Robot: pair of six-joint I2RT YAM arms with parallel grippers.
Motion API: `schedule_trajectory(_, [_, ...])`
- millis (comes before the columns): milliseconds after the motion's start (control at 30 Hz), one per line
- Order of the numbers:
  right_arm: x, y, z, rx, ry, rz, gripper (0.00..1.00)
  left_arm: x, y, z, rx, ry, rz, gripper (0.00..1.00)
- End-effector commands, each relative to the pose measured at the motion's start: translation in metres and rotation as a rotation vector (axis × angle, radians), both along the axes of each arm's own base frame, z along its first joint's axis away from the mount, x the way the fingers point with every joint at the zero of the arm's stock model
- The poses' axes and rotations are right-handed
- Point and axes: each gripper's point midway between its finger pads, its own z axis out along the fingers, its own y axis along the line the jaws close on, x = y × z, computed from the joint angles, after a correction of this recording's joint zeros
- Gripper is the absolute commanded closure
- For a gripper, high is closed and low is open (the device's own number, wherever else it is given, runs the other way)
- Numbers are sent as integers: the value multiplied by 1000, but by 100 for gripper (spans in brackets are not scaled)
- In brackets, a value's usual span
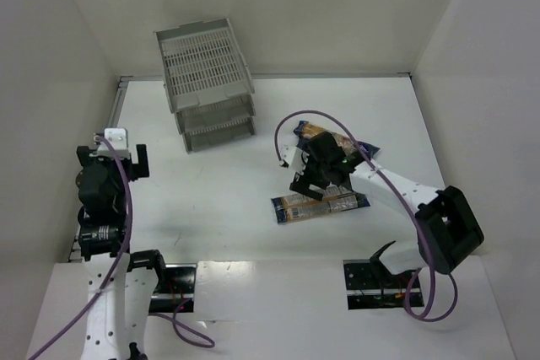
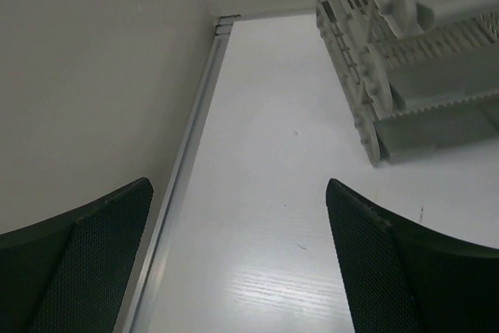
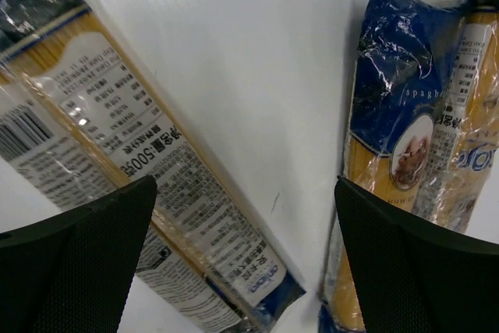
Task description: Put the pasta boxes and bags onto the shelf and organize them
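Observation:
The pasta packets lie on the table right of centre. One packet lies crosswise, and another lies behind it, partly hidden under my right arm. In the right wrist view the near packet shows its white label and dark blue end at the left, and the other is at the right, with bare table between them. My right gripper is open and empty, hovering over that gap. The grey three-tier shelf stands at the back and shows no packets. My left gripper is open and empty at the far left.
White walls enclose the table on the left, back and right. A metal rail runs along the left wall close to my left gripper. The shelf's side stands to the right of the left gripper. Purple cables loop over both arms.

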Motion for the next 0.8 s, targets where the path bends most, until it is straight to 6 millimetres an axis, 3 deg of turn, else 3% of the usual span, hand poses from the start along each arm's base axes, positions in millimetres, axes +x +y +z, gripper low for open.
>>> schedule_trajectory(0, [24,-1,-3,-78,-138,125,0,15,-4,8,-148,-88,-26,1])
schedule_trajectory(33, [23,-3,-7,-109,-135,162,0,16,-1,1,-185,-77,-14,1])
schedule_trajectory(67, [-4,-3,-29,-164,-2,343,0,16,-4,-9,-219,-59,-47,1])
schedule_trajectory(233, [-39,-28,-52,-277,100,498,0,16,-1,-14,-228,-40,-39,1])
schedule_trajectory(433, [-56,-47,-63,-382,210,603,0,17,-5,-19,-235,-10,-64,1])
schedule_trajectory(467, [-62,-48,-60,-392,236,619,0,16,-5,-22,-240,1,-62,1])
schedule_trajectory(600, [-48,-29,-10,-327,179,589,0,17,-4,-23,-233,14,-63,1])
schedule_trajectory(667, [-63,-26,1,-304,183,624,0,18,-7,-25,-236,14,-77,1])
schedule_trajectory(767, [-106,-37,-16,-351,301,677,0,18,-12,-25,-241,15,-107,1])
